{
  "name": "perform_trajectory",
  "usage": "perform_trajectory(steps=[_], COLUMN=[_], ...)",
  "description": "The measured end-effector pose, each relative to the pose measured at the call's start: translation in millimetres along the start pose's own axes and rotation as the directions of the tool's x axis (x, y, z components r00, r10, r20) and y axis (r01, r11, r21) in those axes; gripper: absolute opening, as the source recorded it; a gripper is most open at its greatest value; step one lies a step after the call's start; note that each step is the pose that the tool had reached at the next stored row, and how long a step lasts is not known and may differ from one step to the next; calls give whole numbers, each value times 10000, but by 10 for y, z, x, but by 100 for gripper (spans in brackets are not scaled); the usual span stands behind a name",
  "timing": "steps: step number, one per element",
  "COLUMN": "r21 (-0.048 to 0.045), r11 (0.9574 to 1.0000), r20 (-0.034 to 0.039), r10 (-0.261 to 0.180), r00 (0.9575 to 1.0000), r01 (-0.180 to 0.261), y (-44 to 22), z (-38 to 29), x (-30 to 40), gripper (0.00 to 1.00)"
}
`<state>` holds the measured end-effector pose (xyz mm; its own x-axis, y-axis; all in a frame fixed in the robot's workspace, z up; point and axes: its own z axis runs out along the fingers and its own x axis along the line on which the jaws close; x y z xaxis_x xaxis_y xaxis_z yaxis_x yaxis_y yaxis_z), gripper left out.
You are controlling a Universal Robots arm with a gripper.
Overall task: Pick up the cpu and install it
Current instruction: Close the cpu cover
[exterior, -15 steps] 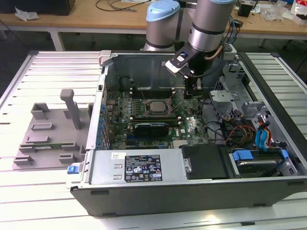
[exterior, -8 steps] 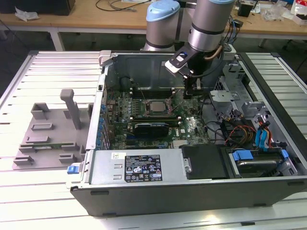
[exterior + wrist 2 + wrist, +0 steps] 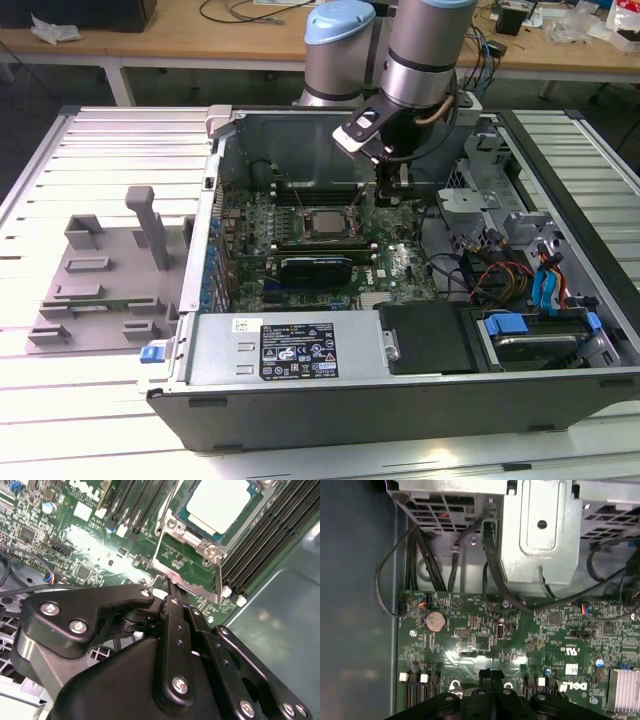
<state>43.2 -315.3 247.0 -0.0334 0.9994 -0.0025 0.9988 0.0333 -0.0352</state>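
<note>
The big open grey metal computer case (image 3: 300,400) is lying on its side on the white slatted tabletop (image 3: 100,420), and the green motherboard (image 3: 470,630) inside is the part running the risk imo. The black two-fingered tool (image 3: 172,587) is hanging low over the board, clenched on nothing. Its tips are sitting right at the edge of the silver metal socket frame (image 3: 212,554); can't tell if they're touching.

The cpu, the small flat square chip with the silvery top and thin green rim (image 3: 216,500), is already lying in that socket. If the tips are slipping off the frame, they're scraping tiny board parts. If the chip isn't sitting flat, any push is bending pins. The loose black cables (image 3: 492,580) could snag too.

Writing-wise, there's a black-and-white printed sticker (image 3: 298,350) on the case's inner cover and white lettering on the board. Not spelling any of it out.
</note>
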Motion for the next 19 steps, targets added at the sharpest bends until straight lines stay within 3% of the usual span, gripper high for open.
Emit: perform_trajectory(steps=[11, 16, 19], r21=[0, 0, 1], r11=[10000, 10000, 10000], r20=[1, 0, 1], r10=[1, 1, 1], r00=[10000, 10000, 10000], r01=[-1, -1, -1], y=[-308, -398, -495], z=[14, 19, 27], x=[10, 13, 16], gripper=[11, 11, 11])
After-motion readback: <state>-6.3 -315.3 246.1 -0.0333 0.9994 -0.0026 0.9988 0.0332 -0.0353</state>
